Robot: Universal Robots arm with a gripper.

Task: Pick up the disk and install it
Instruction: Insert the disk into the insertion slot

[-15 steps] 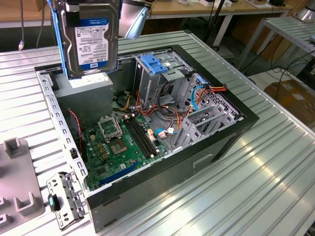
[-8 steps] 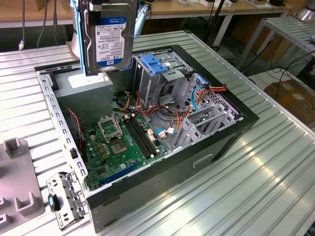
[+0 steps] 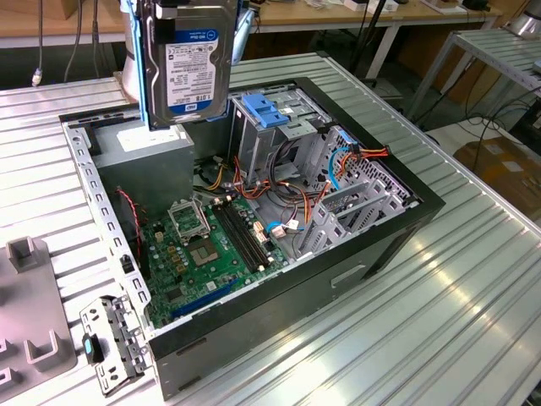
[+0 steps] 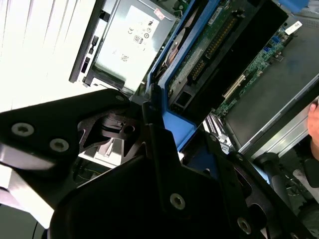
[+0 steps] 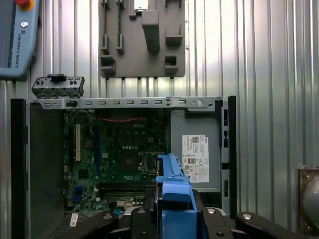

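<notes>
The disk (image 3: 188, 63), a dark grey hard drive with a white label in a bright blue carrier, hangs upright in the air above the back corner of the open computer case (image 3: 355, 262). It is over the grey power supply (image 3: 156, 144). My gripper (image 5: 173, 219) is shut on the disk. In the first wrist view, its black fingers (image 5: 142, 221) clamp the blue carrier (image 5: 173, 191) edge-on, with the case's motherboard (image 5: 119, 149) below. The second wrist view shows the disk's underside (image 4: 209, 45) and blue frame running away from the fingers (image 4: 152, 117).
Inside the case, a metal drive cage with a light-blue latch plate (image 3: 266, 110) stands beside orange and blue cables (image 3: 355, 156). A grey fixture plate (image 5: 142, 37) and a loose metal bracket (image 5: 57, 85) lie on the ribbed table. A person's hand (image 4: 314, 122) is near the case.
</notes>
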